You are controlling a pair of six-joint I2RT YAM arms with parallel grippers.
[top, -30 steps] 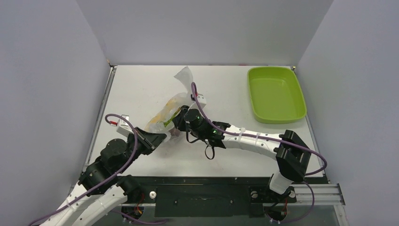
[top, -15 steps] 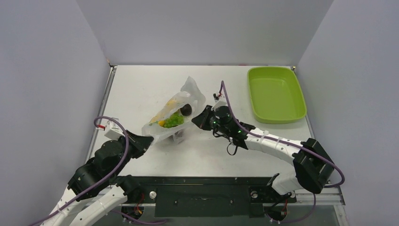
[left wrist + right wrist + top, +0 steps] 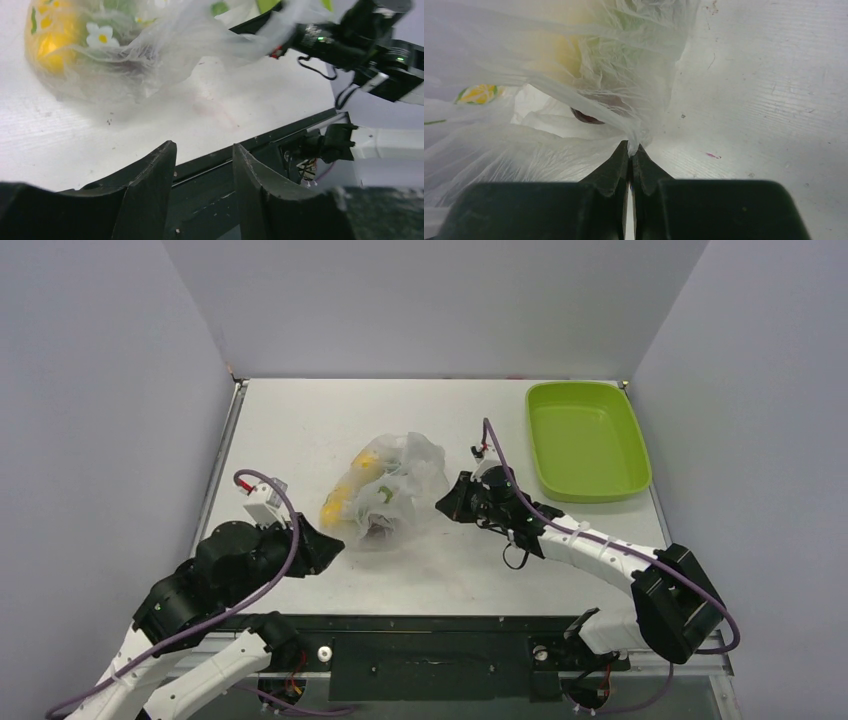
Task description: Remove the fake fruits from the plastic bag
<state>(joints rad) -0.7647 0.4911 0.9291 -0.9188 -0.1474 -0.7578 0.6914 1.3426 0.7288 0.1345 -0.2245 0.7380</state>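
On the table (image 3: 290,430), right gripper (image 3: 630,149) jaws are pinched together on a fold of the plastic bag (image 3: 574,75); left gripper (image 3: 204,149) stands parted, holding nothing.

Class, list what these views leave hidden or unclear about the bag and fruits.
- Top view: crumpled bag film hides how many fruits are inside.
- Right wrist: folds cover most of the dark fruit.
- Left wrist: yellow fruit blurred behind film, cut by the top edge.
- All views: folds hide which bag end the right jaws pinch.
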